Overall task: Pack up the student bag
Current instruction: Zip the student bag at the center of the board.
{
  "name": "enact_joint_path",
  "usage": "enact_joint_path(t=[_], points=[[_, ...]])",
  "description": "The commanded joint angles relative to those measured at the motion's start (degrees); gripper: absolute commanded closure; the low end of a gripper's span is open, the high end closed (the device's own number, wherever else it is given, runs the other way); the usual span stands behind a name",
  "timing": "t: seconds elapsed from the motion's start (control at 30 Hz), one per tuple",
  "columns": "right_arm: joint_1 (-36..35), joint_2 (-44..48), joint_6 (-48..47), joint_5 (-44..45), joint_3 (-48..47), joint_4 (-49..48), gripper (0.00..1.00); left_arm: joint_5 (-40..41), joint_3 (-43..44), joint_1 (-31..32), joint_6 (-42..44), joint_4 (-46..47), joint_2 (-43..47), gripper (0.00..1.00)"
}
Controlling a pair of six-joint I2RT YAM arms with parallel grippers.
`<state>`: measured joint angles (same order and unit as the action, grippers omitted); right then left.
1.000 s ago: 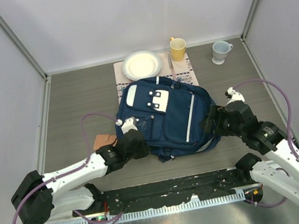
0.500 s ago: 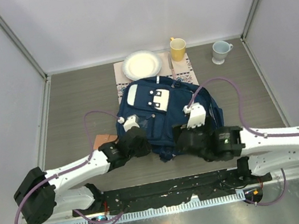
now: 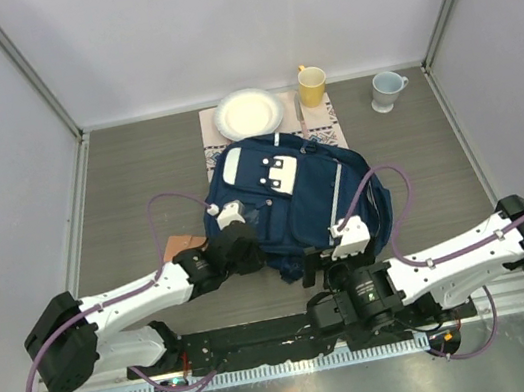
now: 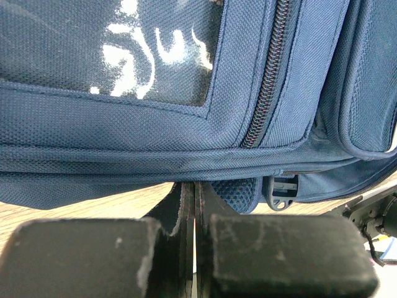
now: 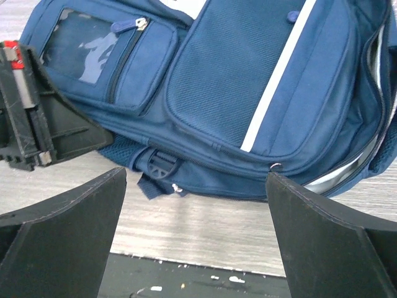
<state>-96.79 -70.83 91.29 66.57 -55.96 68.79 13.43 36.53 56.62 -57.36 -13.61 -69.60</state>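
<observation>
— Positioning judged the step: student bag (image 3: 288, 201) lies just ahead of right tool (image 5: 195, 180), jaws spread, empty.
— Left tool (image 4: 189, 223) pressed together at its edge. Opening likely to be gripped next.

A large navy blue student bag (image 3: 293, 201) with thin white stripes and a white buckled patch lies flat, front pockets up, mid-table (image 3: 137, 177), its main zip partly open along the right side.

One bag (image 3: 293, 201), one plate (image 3: 248, 113), two cups (yellow cup (image 3: 311, 84), pale cup (image 3: 387, 90)), one mat (image 3: 327, 115), one brown piece (image 3: 184, 242).
</observation>
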Motion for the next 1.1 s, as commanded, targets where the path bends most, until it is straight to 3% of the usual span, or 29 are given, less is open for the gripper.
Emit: enact_joint_path(t=[0.0,0.03,0.1,0.17,0.23,0.4,0.47,0.5,0.63,0.77,0.87,1.07], points=[[-0.42,-1.59,16.55,9.46,0.42,11.17,0.01,-0.25,4.07,0.16,1.29,6.14,0.96,1.00],[-0.41,-1.59,21.86,8.59,0.24,15.62,0.00,-0.42,4.16,0.16,1.38,6.14,0.96,1.00],[-0.50,-0.46,20.79,7.79,0.76,15.16,0.00,-0.34,4.42,0.16,1.46,5.96,0.96,1.00],[-0.59,2.43,9.05,6.13,3.39,8.15,0.00,0.10,4.69,0.16,1.47,6.13,0.79,1.00],[-0.50,5.16,-5.93,1.31,5.85,-6.69,0.03,0.19,4.86,0.16,1.55,5.96,0.52,1.00],[-0.50,16.56,-6.03,-6.79,16.92,-22.00,0.25,0.54,4.60,0.16,1.47,5.87,0.70,1.00],[-0.59,20.27,-4.55,-8.81,21.48,-23.96,0.32,0.89,4.34,0.16,1.38,5.87,0.96,1.00],[-0.50,21.86,-4.28,-9.43,22.56,-25.28,0.43,0.98,4.34,0.16,1.38,5.87,0.96,1.00],[-0.50,25.21,-5.06,-11.46,26.08,-28.18,0.55,1.16,4.86,0.16,1.64,5.69,0.79,1.00],[-0.50,18.47,-4.02,-11.02,22.06,-25.21,0.43,1.51,5.12,0.07,1.90,5.70,0.61,1.00],[-0.59,13.63,4.58,-10.14,19.24,-16.70,0.43,1.51,5.13,0.07,1.99,5.52,1.05,1.00],[-1.03,13.26,2.23,-11.81,21.94,-26.23,0.47,1.95,4.95,0.07,2.43,4.47,2.28,1.00]])
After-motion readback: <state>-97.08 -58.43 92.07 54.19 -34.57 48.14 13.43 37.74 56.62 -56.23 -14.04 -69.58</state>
